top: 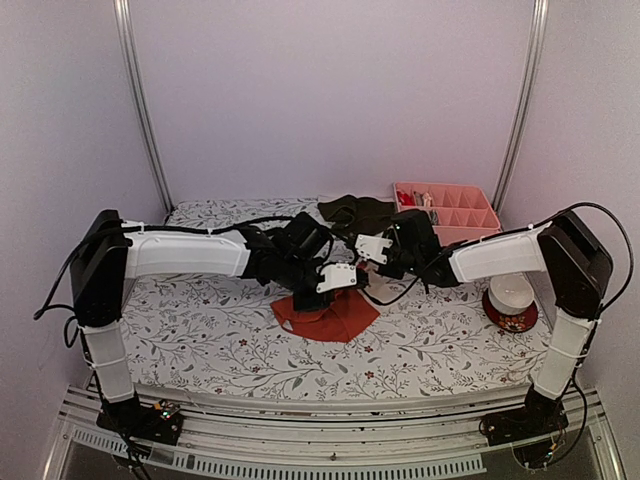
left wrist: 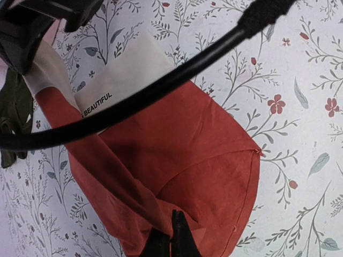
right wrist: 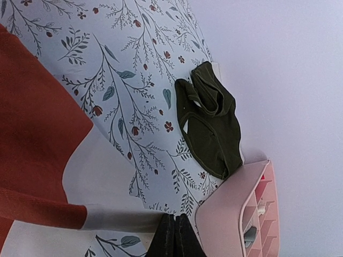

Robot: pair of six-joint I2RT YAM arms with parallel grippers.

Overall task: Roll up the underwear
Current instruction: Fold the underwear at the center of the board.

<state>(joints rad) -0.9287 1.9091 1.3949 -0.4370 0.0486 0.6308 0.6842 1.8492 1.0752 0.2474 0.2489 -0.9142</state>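
Left gripper (left wrist: 172, 227): jaws fully closed, pinching a raised fold of the rust-red underwear (left wrist: 209, 150) near its narrow end. Right gripper (right wrist: 172, 230): jaws likewise closed, apparently on the whitish waistband (left wrist: 128, 69) at the opposite end, since the band lifts off the tabletop (left wrist: 300, 64) toward it.

Location: in the top view the rust-red underwear lies at the centre of the tabletop, between the two grippers. The dark olive underwear (right wrist: 211, 128) lies apart at 12 o'clock from it, just beside the pink tray (right wrist: 236, 203), which sits at about 1 o'clock.

Step in hand, as judged: folding one side of the rust-red garment over, before any rolling.

Procedure:
- Hold the two pinches level so the cloth spans flat between them, because slack produces a loose, lopsided roll.
- Turn the pinched fold over sideways across the garment in a short arc, low to the tabletop.
- Move both grippers together; both hold the lifted edge.
- Watch the black cable (left wrist: 161, 88) that crosses above the garment, as it could drag the cloth.
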